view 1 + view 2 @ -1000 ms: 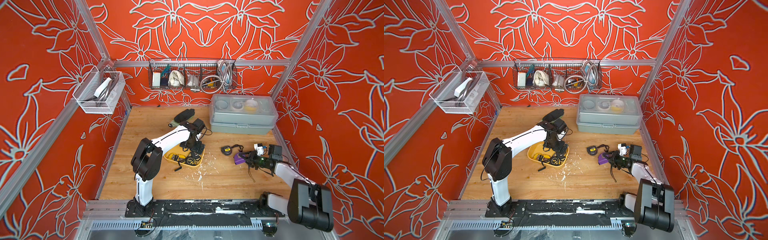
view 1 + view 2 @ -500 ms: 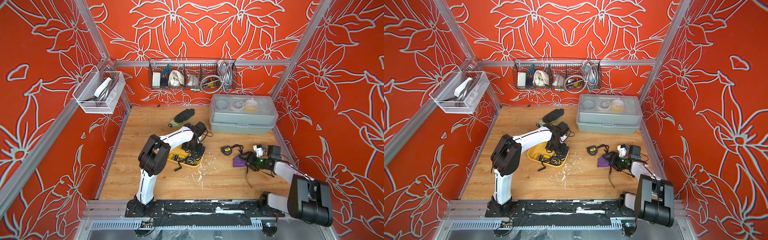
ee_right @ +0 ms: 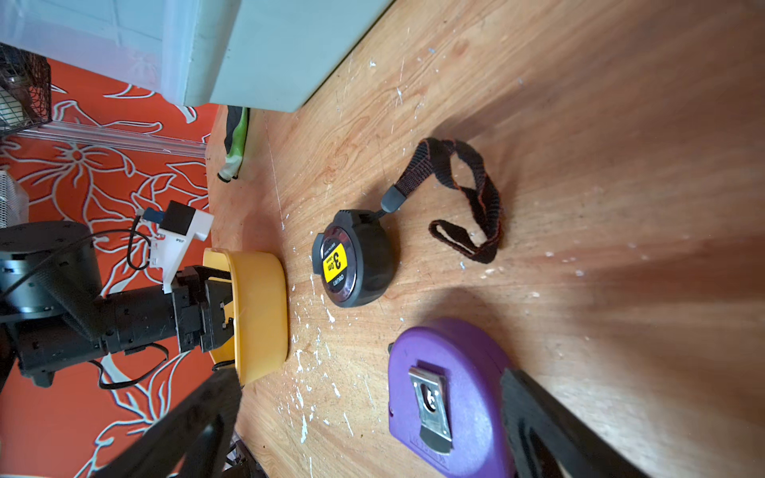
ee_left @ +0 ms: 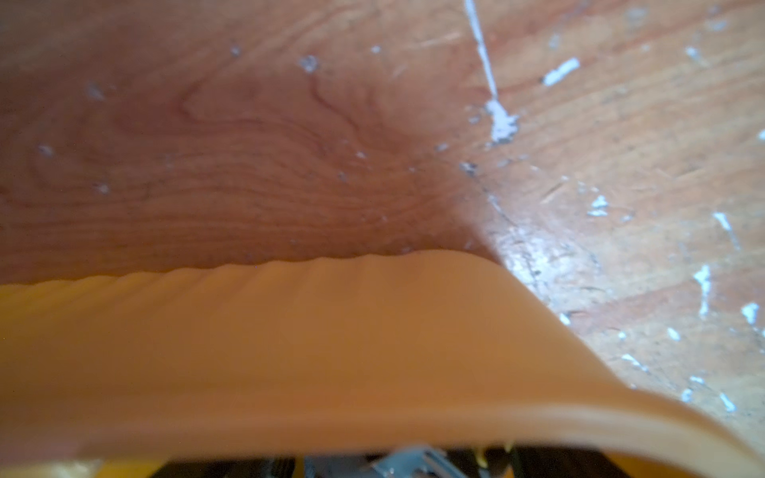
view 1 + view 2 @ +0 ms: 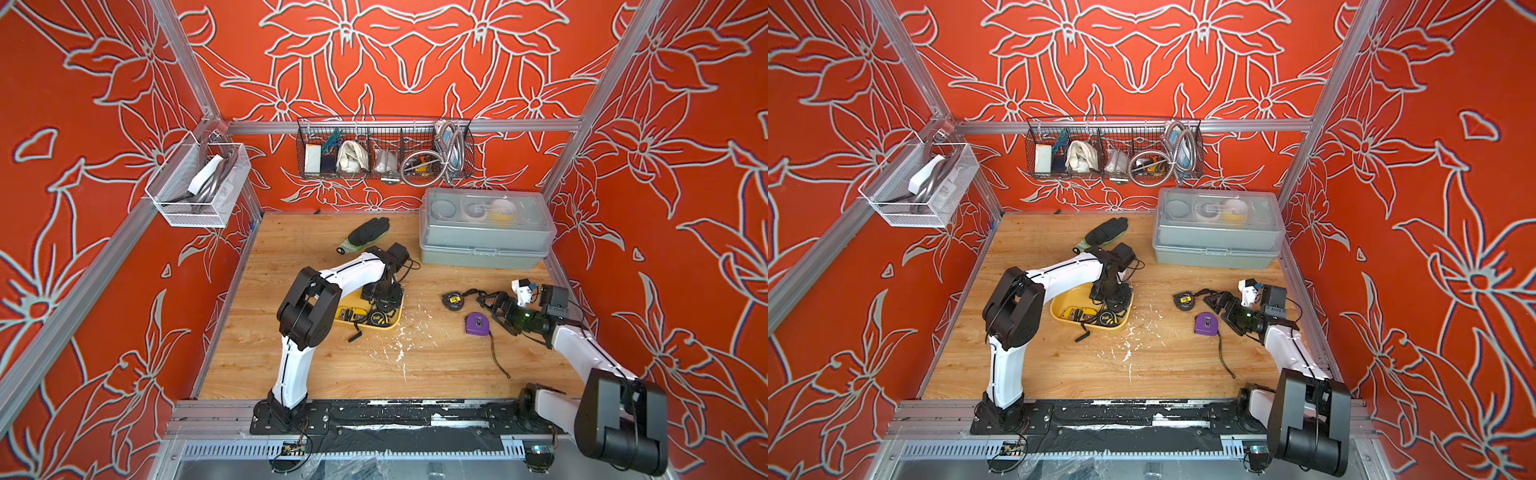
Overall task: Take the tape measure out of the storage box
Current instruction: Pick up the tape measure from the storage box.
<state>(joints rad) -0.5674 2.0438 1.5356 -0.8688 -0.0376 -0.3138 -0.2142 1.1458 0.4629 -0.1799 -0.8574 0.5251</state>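
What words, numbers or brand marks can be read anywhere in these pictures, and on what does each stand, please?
"3.0m": on the yellow label of the black round tape measure lying on the table.
"deli", probably: smaller print on that same label; the line beside the number is too small to read.
Unreadable: blurred embossed marks under the clip of the purple tape measure; the tiny face of the round tape measure in the storage box.

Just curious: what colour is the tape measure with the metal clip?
The tape measure is purple, clearest in the right wrist view.
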